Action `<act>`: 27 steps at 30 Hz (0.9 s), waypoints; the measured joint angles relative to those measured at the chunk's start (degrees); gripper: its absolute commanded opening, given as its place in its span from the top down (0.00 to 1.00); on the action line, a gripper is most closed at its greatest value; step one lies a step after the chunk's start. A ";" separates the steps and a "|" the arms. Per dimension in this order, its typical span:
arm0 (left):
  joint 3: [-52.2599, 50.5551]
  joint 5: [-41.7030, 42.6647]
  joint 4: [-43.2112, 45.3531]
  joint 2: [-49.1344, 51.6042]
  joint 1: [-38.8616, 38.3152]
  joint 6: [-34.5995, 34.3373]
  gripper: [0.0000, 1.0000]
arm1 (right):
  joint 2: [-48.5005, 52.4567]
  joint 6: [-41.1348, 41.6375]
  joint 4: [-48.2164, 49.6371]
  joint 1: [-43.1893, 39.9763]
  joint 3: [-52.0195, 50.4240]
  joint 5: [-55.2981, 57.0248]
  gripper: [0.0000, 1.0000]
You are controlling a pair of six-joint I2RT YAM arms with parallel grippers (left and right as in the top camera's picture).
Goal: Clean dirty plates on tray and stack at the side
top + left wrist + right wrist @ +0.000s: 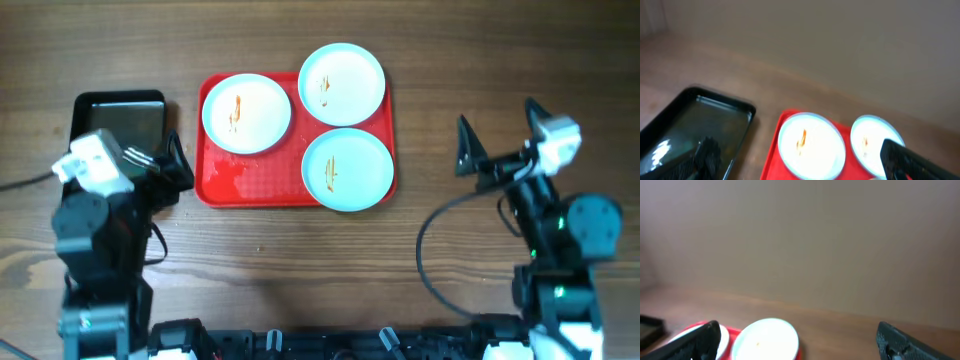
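The red tray [228,180] lies at the table's middle with three mint-green plates on it, each streaked with orange-brown sauce: one at the left [246,112], one at the top right [342,83], one at the lower right [347,169]. My left gripper [160,160] is open and empty, left of the tray. In the left wrist view [800,162] two plates [811,145] [871,141] show on the tray [771,160]. My right gripper [495,135] is open and empty, well right of the tray. In the right wrist view [800,342] two plates show.
A black glossy pan [120,115] sits left of the tray, partly under my left arm; it also shows in the left wrist view [675,130]. The wood table [440,60] extends to the right of the tray. A cable [435,250] loops by the right arm.
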 measured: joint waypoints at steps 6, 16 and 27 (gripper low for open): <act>24.39 0.24 -21.86 20.09 0.02 0.35 0.00 | 22.58 2.14 -21.94 0.00 25.33 -8.74 0.00; 45.81 16.92 -43.41 51.19 0.02 0.09 0.00 | 44.26 1.84 -45.75 0.00 41.75 -12.72 0.01; 46.56 5.35 -47.12 51.41 0.42 -18.49 0.20 | 59.52 8.41 -59.19 19.93 65.85 0.20 0.00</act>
